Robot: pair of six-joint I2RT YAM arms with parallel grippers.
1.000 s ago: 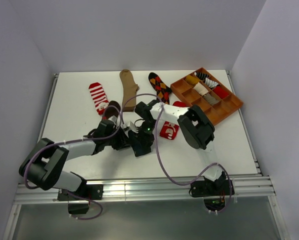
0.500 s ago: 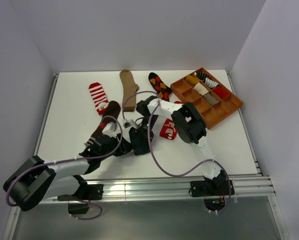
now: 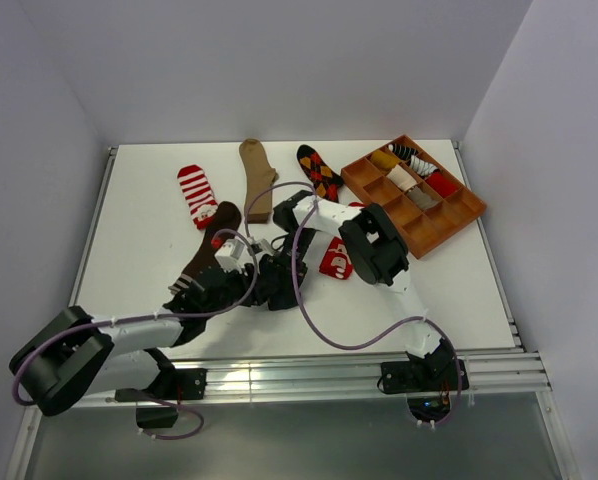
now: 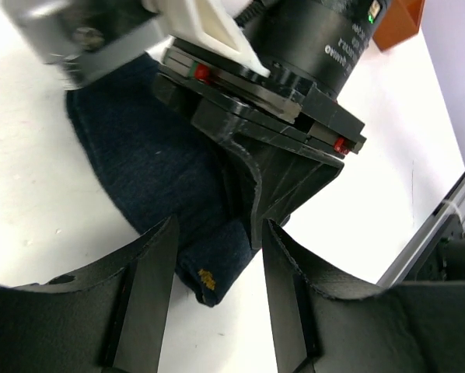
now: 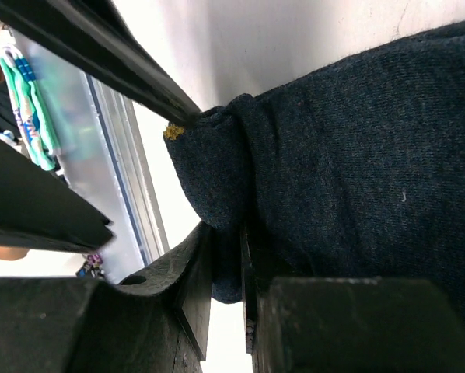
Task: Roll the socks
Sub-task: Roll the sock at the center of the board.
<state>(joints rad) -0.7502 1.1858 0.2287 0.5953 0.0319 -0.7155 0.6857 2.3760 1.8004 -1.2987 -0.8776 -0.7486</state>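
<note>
The navy sock (image 4: 151,159) lies on the white table with its near end folded into a small roll (image 4: 211,268) that bears a yellow mark. My left gripper (image 4: 217,311) is open, one finger on each side of that roll, apart from it. My right gripper (image 5: 226,272) is shut on the rolled edge of the navy sock (image 5: 357,140). In the top view both grippers, left (image 3: 249,288) and right (image 3: 279,288), meet at the table's middle front and hide the sock. The dark brown sock (image 3: 207,245) and the red picture sock (image 3: 337,258) lie on either side of them.
A red-white striped sock (image 3: 195,192), a tan sock (image 3: 256,175) and a black argyle sock (image 3: 320,172) lie flat along the back. The brown wooden compartment tray (image 3: 459,215) at the back right holds several rolled socks. Purple cables loop over both arms.
My left gripper's jaws have spread apart, and the left gripper has risen a little above the table. My right gripper has kept its pinch on the navy sock.
</note>
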